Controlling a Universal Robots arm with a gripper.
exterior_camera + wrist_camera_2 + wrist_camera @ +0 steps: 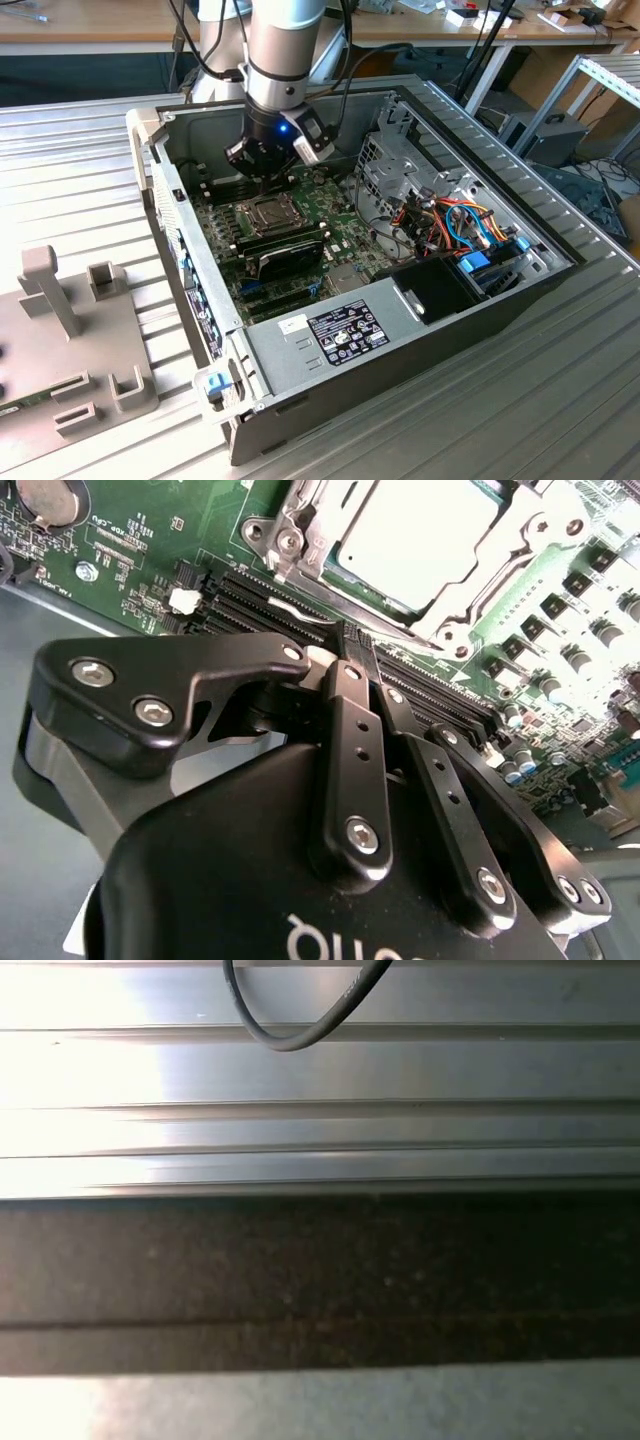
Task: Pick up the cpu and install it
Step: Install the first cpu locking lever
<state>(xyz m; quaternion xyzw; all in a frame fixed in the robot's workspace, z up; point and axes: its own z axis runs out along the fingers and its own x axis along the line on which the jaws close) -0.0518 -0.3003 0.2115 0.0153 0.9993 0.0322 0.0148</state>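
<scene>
- The cpu lies flat in its socket on the green board, silvery top facing up, just beyond the gripper; being square, it shows no long axis.
- The metal frame hugs the cpu's edges.
- The gripper's fingers are closed together, holding nothing.
- In the exterior view the gripper hangs inside the computer case, walls well apart.

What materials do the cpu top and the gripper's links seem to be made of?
The cpu top looks like dull silvery metal, with a matte, even sheen. The gripper links look like black-coated metal or hard plastic: smooth, semi-gloss, joined with bright steel-looking screws.
</scene>
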